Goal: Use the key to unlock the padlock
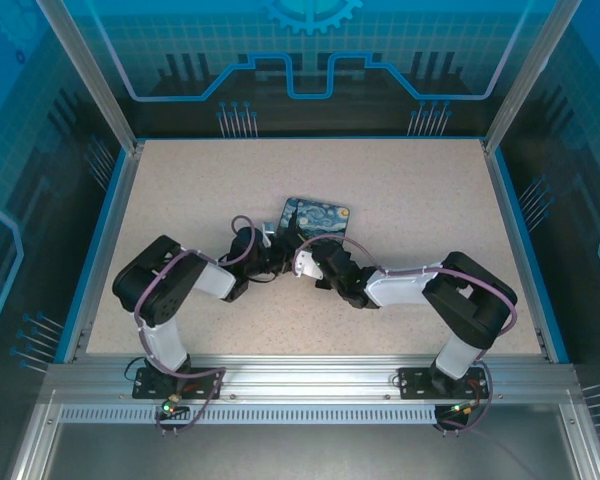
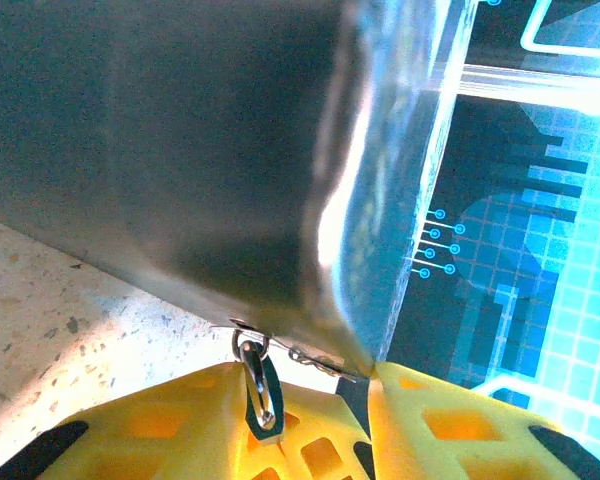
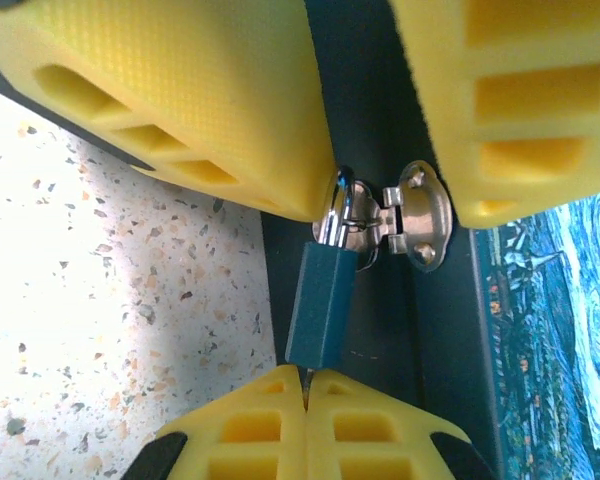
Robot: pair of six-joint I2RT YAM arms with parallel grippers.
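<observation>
Mid-desk (image 3: 100,300), the padlock (image 3: 322,310) hung shut on the tin (image 3: 560,330) hasp (image 3: 420,215). The right tool (image 3: 305,400), clamped on the key (image 3: 305,374), met its underside; turning apparently remained. The left tool (image 2: 325,400) straddled it, grip unclear.

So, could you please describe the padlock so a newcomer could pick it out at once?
Find the swirl-painted blue tin in the middle of the table. A silver hasp sits on its dark side, and the padlock is hooked through it. Unlike the all-silver hasp, it has a blue body under a shiny shackle.
</observation>
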